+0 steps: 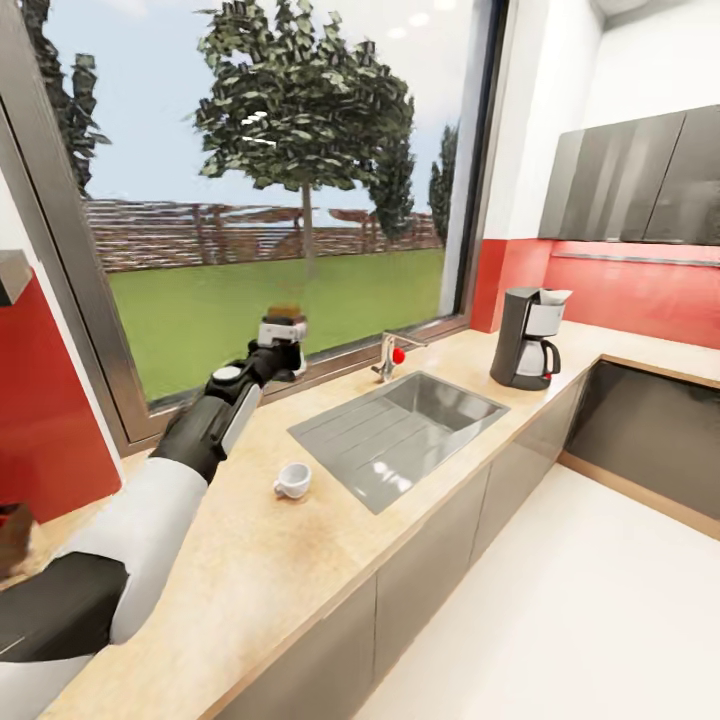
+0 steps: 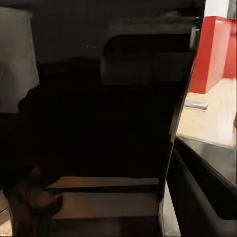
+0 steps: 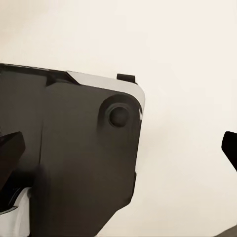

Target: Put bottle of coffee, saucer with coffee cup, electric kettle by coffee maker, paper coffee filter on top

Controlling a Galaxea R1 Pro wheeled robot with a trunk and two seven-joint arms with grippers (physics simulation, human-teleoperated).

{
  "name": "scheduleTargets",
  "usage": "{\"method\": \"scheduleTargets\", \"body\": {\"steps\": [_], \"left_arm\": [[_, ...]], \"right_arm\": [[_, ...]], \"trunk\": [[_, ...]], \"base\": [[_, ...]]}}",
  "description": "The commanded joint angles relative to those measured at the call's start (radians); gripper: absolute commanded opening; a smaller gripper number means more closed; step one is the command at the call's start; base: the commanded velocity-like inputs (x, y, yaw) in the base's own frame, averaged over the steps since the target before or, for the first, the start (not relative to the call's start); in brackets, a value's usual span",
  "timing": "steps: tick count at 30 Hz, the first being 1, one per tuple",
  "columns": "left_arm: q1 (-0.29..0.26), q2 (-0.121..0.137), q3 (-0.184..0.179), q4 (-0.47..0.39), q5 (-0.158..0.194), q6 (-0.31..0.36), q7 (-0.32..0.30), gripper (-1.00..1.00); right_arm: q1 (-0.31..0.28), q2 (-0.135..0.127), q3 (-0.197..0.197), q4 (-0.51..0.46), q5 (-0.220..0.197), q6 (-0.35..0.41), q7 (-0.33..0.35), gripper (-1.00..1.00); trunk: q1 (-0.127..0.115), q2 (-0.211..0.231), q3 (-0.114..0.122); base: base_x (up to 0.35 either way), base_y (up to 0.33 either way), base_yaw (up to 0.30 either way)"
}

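Brown bottle of coffee (image 1: 288, 313) | mostly hidden in left claw (image 1: 284, 335)

Left arm (image 1: 170, 470): reaching forward and up, white upper arm, black forearm.
Left gripper (image 1: 283, 335): being held raised at arm's end; its fingers are holding an object.
Right gripper (image 3: 118, 148): fingertips spreading wide apart.

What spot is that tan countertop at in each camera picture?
Head view: the countertop runs from lower left towards the coffee maker.
Left wrist view: a tan strip at the right edge.
Right wrist view: a pale surface; cannot tell if it's the counter.
Shared landmark: the red wall.
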State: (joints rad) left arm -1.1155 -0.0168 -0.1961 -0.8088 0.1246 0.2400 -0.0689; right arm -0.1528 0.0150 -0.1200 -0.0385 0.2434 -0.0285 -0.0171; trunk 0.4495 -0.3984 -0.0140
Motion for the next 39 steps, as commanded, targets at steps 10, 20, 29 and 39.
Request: {"method": "scheduleTargets", "body": {"steps": [10, 20, 29, 39], "left_arm": [[0.324, 0.084, 0.005, -0.245, 0.007, -0.029, -0.057, -1.00], [0.459, 0.107, 0.047, -0.295, 0.010, -0.078, -0.044, -1.00], [0.496, 0.104, 0.047, -0.308, 0.008, -0.079, -0.044, -1.00], [0.509, 0.103, 0.045, -0.319, 0.009, -0.079, -0.045, -1.00]], "right_arm": [[-0.001, 0.002, -0.010, -0.043, 0.007, -0.004, -0.001, 1.00], [-0.002, -0.002, -0.071, -0.043, -0.068, -0.049, -0.001, 1.00], [-0.002, -0.003, -0.084, -0.043, -0.079, -0.054, -0.001, 1.00], [-0.001, -0.003, -0.084, -0.043, -0.078, -0.054, -0.002, 1.00]], "trunk": [[0.001, -0.002, -0.001], [0.001, -0.002, -0.001], [0.001, -0.002, -0.001], [0.001, -0.002, -0.001]], "base": [[0.000, 0.000, -0.003], [0.113, -0.086, 0.000], [0.111, -0.232, -0.029], [-0.009, -0.273, -0.180]]}}
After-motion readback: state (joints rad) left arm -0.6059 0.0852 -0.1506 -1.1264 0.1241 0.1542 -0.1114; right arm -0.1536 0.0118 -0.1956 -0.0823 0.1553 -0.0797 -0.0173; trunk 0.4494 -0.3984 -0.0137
